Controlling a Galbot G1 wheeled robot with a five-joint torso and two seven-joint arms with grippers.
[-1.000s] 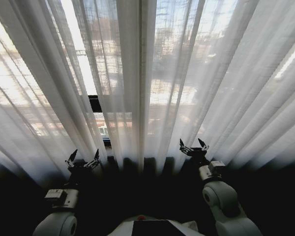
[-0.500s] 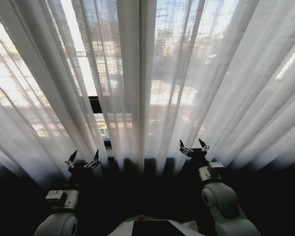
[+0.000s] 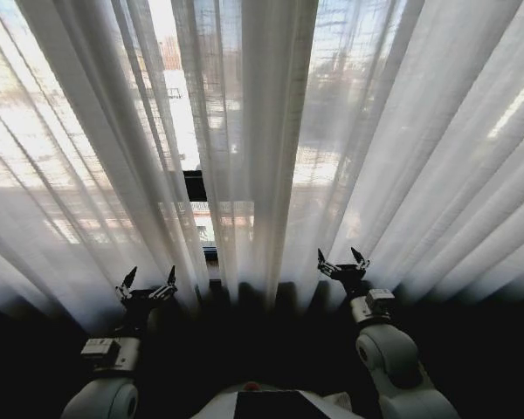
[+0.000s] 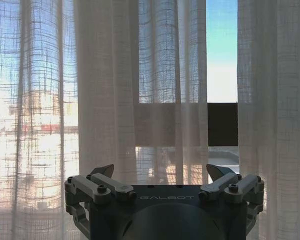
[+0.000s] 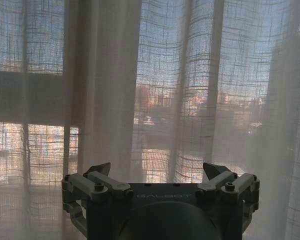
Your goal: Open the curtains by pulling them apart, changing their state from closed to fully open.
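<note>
**Both grippers poised at the curtains, nothing held yet**

The curtains (image 3: 271,148) hang across the whole window ahead of the robot, their pleats drawn nearly together. A narrow slit shows left of centre, where a dark piece of window frame (image 3: 195,185) and bare daylight come through. In the left wrist view the same slit stands open as a strip of clear sky between two folds of the curtains (image 4: 107,90).

The left gripper (image 3: 147,280) is raised low on the left, its jaws spread wide and empty, close to the hem but not closed on any cloth. The right gripper (image 3: 341,261) stands likewise on the right, jaws released, facing the pleats (its wrist view shows cloth right ahead, with no fold between the fingertips).

This looks like the approach step: the reach is nearly made and the grasp has not begun. The next move would call for each gripper to go forward until a fold sits between its jaws, close on it, then draw outward, left to the left and right to the right.

Compared with a second ago, the whole head view has shifted, the slit and frame now sitting further right and the pleats looming larger. That reads as the camera moving with the robot. The grippers keep much the same pose.
</note>
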